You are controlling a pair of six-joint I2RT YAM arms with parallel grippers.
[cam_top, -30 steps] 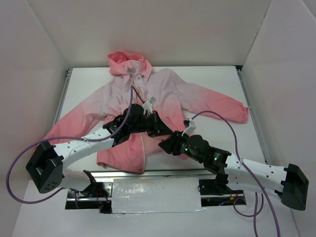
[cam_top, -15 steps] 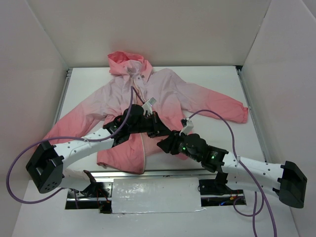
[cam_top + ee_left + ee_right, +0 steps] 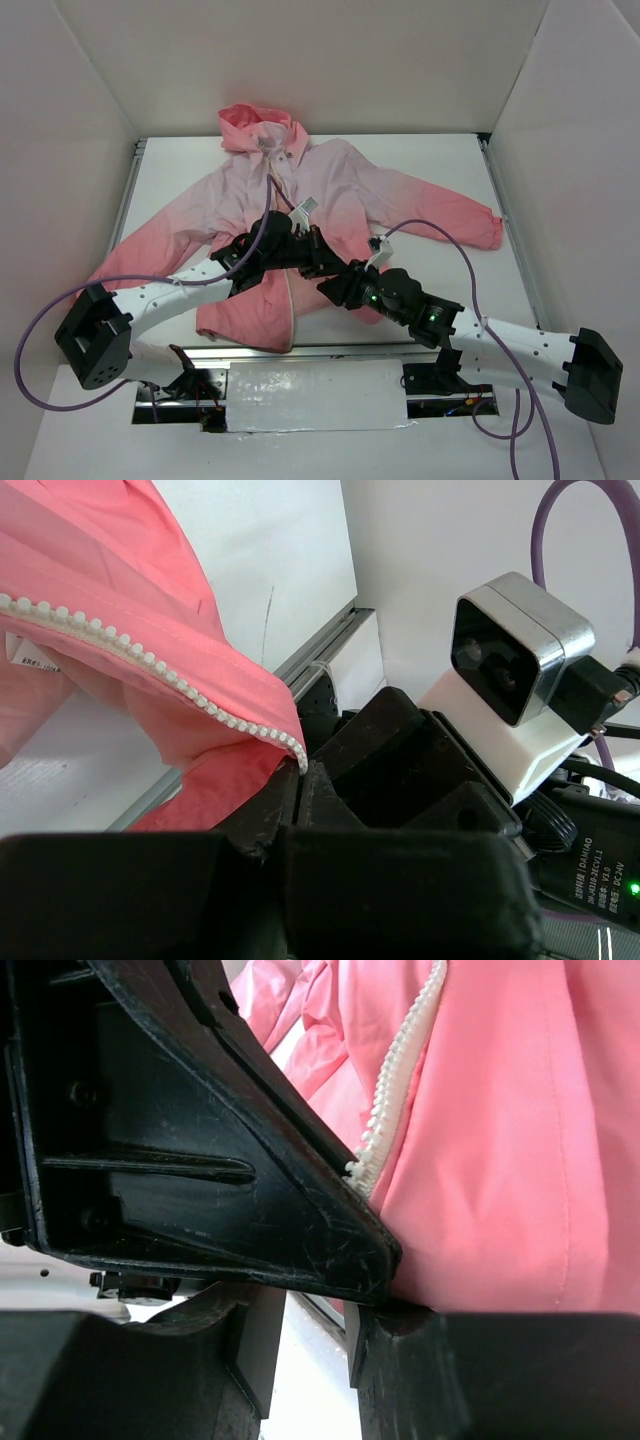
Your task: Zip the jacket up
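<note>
The pink jacket (image 3: 335, 185) lies flat on the white table, hood at the back and front facing up. Both grippers meet over its lower front. My left gripper (image 3: 310, 248) is shut on the end of one zipper edge; in the left wrist view the white zipper teeth (image 3: 150, 660) run into the closed jaws (image 3: 300, 772). My right gripper (image 3: 335, 285) sits just to the right of it and is closing on the coral fabric (image 3: 500, 1160) beside the other row of zipper teeth (image 3: 400, 1070). The zipper slider is hidden.
White walls enclose the table on the left, back and right. A metal rail (image 3: 300, 350) runs along the near table edge, with a silvery panel (image 3: 315, 395) below it. Purple cables loop over both arms. The right wrist camera (image 3: 515, 665) is close to the left gripper.
The right arm has moved only very slightly. The left arm and the jacket have hardly moved.
</note>
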